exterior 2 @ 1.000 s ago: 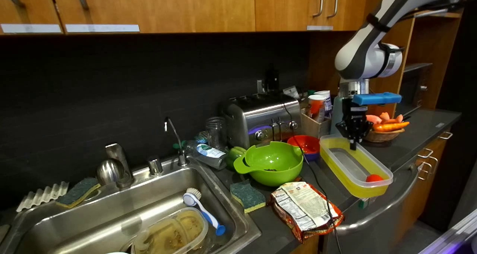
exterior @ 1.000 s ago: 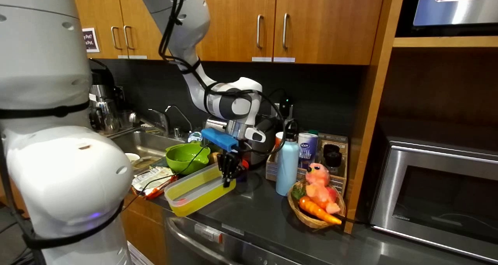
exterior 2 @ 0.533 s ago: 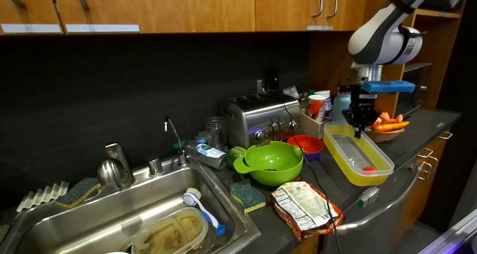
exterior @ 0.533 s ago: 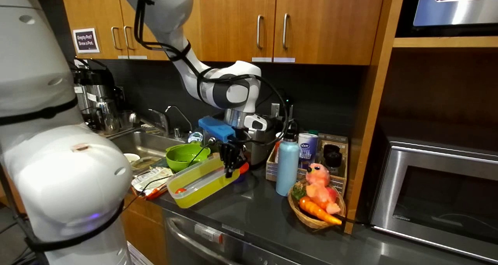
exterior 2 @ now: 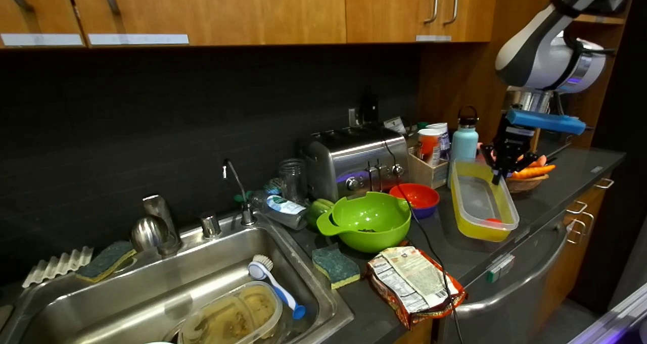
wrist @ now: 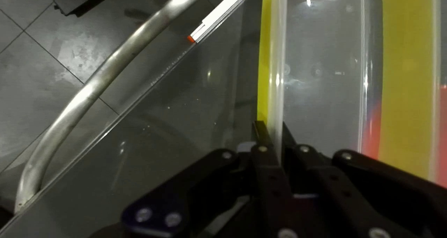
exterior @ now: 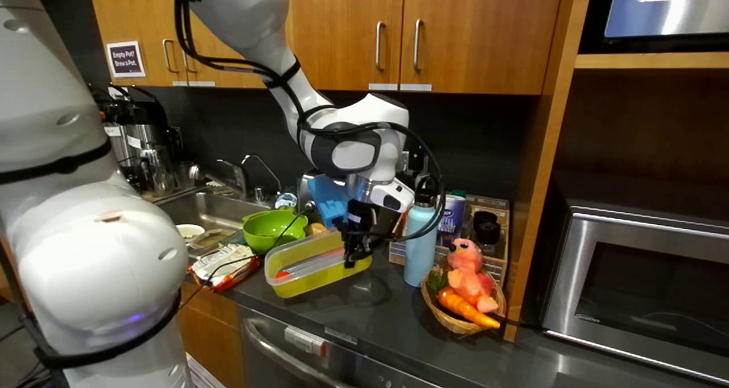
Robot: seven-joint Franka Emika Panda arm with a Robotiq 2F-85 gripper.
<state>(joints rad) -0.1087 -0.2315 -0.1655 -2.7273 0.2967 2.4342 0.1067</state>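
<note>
Dark kitchen table [exterior: 393, 319], black backsplash [exterior 2: 202, 106] along its back edge. End effector [wrist: 270, 133] — tips pinching the front long side of a yellow tub [exterior: 313, 280]. Tub: over the table, near its front edge; one red item [exterior 2: 494, 220] inside, at the end away from the grip. Also: blue bottle [exterior: 420, 257], toward the back edge; basket [exterior: 447, 319] with carrot [exterior: 464, 308], near it; green bowl [exterior 2: 374, 238], near the sink [exterior 2: 151, 278].

Wrist view close above container [wrist: 407, 73]
</note>
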